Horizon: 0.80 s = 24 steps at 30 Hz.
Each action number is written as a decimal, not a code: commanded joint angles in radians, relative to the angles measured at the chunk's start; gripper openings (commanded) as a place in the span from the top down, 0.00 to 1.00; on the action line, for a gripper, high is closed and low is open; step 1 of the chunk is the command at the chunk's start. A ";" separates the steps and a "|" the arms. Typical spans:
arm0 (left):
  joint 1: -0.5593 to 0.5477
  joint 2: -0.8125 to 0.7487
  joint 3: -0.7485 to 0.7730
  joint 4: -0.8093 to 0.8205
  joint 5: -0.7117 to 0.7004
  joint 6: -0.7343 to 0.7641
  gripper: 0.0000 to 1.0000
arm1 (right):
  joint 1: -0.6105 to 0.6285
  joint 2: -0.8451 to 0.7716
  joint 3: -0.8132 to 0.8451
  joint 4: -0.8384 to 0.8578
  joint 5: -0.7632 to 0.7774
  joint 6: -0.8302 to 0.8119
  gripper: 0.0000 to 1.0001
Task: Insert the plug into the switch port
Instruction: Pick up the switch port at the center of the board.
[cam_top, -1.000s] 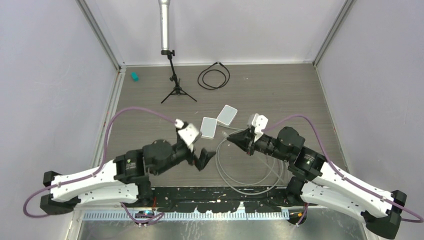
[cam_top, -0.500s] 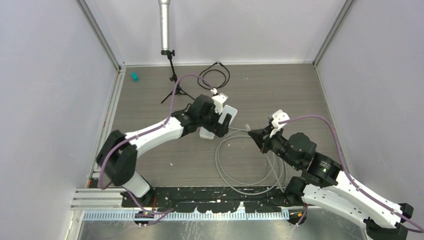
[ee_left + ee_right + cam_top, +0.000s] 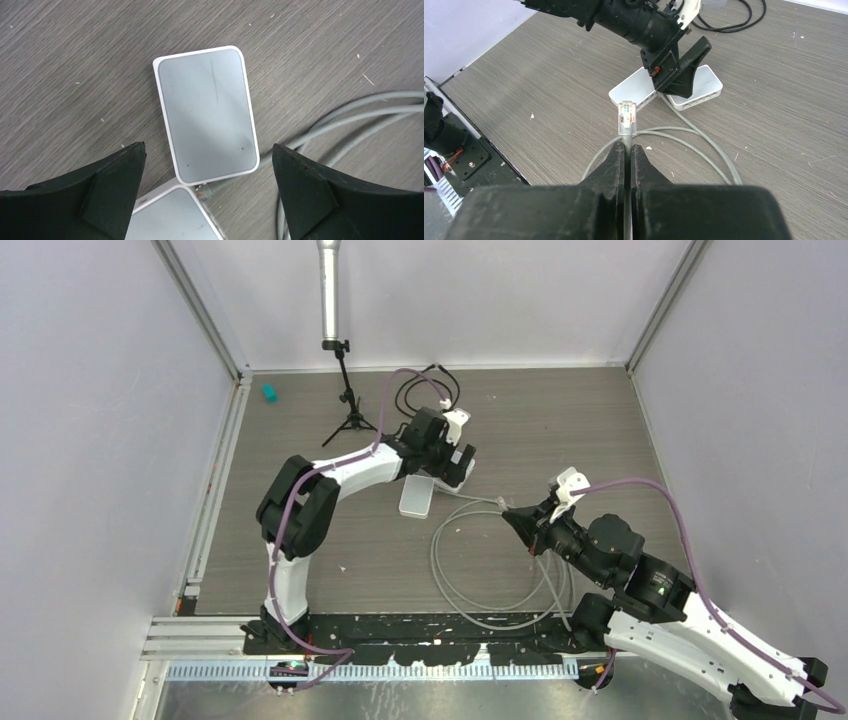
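Note:
Two white switches lie corner to corner: one [image 3: 207, 115] sits between my open left fingers, the other [image 3: 172, 215] at the bottom edge. A cable plug [image 3: 209, 190] sits at the corner where they meet. From above, my left gripper [image 3: 452, 455] hovers over the far switch and hides it; the near switch [image 3: 417, 498] shows. My right gripper [image 3: 515, 518] is shut on the grey cable just behind the clear plug [image 3: 626, 117], held above the table and apart from the switches [image 3: 634, 92], pointing toward them.
The grey cable loops [image 3: 490, 570] on the table between the switches and my right arm. A small black tripod [image 3: 350, 410], a coiled black cable [image 3: 428, 392] and a teal object [image 3: 268, 392] lie at the back. Walls enclose the table on three sides.
My left arm has stretched far forward from near its base and now hovers open over the far switch. My right gripper has drawn a little right, still holding the plug.

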 commanded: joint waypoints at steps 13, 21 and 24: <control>-0.021 0.167 0.177 -0.084 -0.062 0.010 0.00 | 0.001 0.029 0.036 -0.011 -0.050 -0.026 0.99; -0.046 0.203 0.236 -0.151 -0.108 0.039 0.36 | 0.000 -0.039 0.024 -0.051 -0.025 -0.013 1.00; -0.048 0.186 0.265 -0.162 -0.108 0.038 0.49 | 0.001 -0.060 0.018 -0.069 -0.006 -0.010 0.99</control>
